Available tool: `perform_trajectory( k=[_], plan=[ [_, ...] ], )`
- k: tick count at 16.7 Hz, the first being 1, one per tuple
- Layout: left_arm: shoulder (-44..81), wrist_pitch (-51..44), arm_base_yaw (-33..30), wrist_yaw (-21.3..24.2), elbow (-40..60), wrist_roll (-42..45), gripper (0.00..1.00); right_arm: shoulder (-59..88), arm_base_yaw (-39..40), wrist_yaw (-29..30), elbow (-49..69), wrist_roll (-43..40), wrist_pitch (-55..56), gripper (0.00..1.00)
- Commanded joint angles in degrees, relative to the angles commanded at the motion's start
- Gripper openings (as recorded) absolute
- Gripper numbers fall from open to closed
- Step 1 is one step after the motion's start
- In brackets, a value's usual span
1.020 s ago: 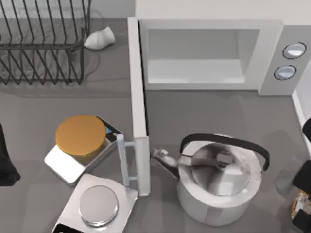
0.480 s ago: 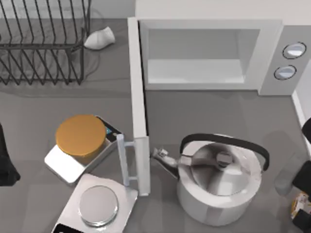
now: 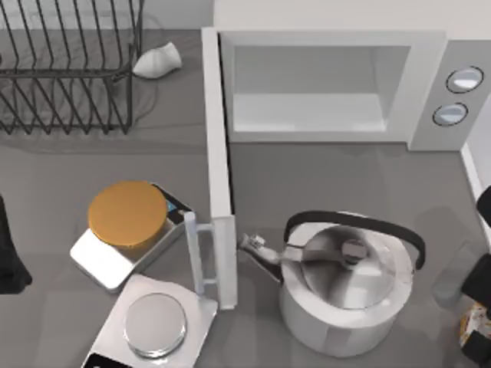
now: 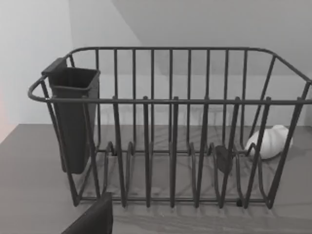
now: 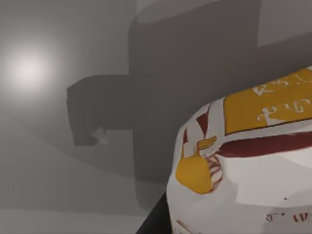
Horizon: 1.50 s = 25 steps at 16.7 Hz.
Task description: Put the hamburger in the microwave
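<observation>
Nothing has shifted since the earlier frames except the right gripper point(image 3: 479, 307) at the table's right edge, edged slightly. The microwave point(image 3: 337, 84) stands with its door point(image 3: 219, 169) swung open, cavity ready, kettle point(image 3: 345, 295) in front. The hamburger point(image 5: 243, 170) is seen close under the right wrist, likely held, though finger state cannot be told; left arm point(image 3: 9, 257) parked at left.
</observation>
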Motion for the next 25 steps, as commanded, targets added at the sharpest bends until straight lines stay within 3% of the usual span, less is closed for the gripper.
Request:
perform_trajectory(
  k=[9, 15, 21, 25],
  plan=[
    [0.00, 0.00, 0.00, 0.00, 0.00, 0.00, 1.00, -3.97, -2.31, 2.00, 7.04, 1.87, -14.69, 0.00],
    [0.00, 0.00, 0.00, 0.00, 0.00, 0.00, 1.00, -9.65, -0.75, 0.39, 15.64, -0.11, -25.85, 0.00],
    [0.00, 0.00, 0.00, 0.00, 0.00, 0.00, 1.00, -9.80, -0.50, 0.15, 16.46, -0.28, -26.45, 0.00],
    [0.00, 0.00, 0.00, 0.00, 0.00, 0.00, 1.00, -6.06, -1.22, 4.85, 20.02, 1.21, -20.48, 0.00]
  ],
)
